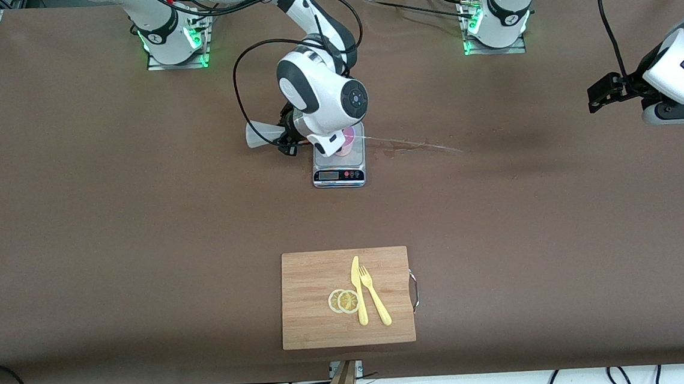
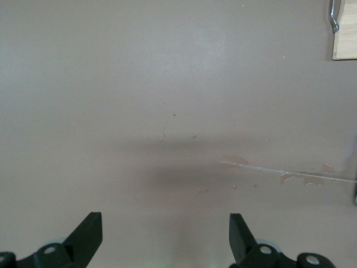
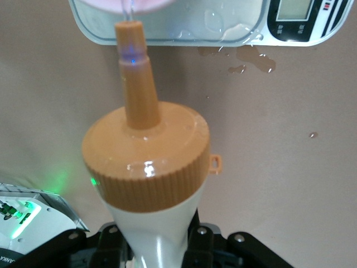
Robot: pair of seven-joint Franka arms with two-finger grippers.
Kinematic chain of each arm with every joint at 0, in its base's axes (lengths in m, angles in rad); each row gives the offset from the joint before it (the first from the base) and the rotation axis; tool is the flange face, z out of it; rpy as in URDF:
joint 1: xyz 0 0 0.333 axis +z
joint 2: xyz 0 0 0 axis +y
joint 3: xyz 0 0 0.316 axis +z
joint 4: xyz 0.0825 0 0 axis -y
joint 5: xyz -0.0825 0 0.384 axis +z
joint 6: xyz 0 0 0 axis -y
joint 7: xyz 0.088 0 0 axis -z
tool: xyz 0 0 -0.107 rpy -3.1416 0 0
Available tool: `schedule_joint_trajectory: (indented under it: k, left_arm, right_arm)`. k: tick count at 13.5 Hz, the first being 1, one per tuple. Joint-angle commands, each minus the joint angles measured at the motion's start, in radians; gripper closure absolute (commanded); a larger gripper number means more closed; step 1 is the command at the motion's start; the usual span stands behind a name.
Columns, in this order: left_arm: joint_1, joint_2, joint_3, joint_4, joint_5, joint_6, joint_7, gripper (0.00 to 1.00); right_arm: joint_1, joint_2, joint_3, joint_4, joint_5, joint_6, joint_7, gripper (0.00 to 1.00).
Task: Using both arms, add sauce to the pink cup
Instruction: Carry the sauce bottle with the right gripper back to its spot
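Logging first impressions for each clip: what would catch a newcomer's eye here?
The right gripper squeezes the sauce bottle, tipped sideways, its nozzle at the pink cup on the grey scale. A wet streak runs from the scale toward the left arm's end, where the left gripper waits open.
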Motion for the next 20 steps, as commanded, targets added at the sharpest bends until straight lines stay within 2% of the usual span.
schedule_joint_trajectory:
  k: [1,7,10,15,20]
  left_arm:
    - [0.010,0.008,-0.003,0.024,0.001,-0.017,0.015,0.00]
    - [0.010,0.008,-0.005,0.024,0.001,-0.017,0.011,0.00]
    - [0.010,0.008,-0.005,0.024,0.001,-0.019,0.020,0.00]
    - [0.008,0.008,-0.008,0.024,0.001,-0.017,0.011,0.00]
    - [0.008,0.008,-0.011,0.025,0.002,-0.017,0.009,0.00]
  right_arm:
    - [-0.004,0.004,0.005,0.033,-0.003,-0.036,0.003,0.84]
    - [-0.014,-0.012,0.005,0.027,0.006,-0.035,-0.002,0.73]
    - [-0.077,-0.096,0.005,-0.003,0.061,-0.035,-0.028,0.72]
    - [-0.282,-0.274,0.008,-0.095,0.159,-0.027,-0.201,0.72]
    - [-0.540,-0.357,0.008,-0.160,0.300,0.022,-0.419,0.72]
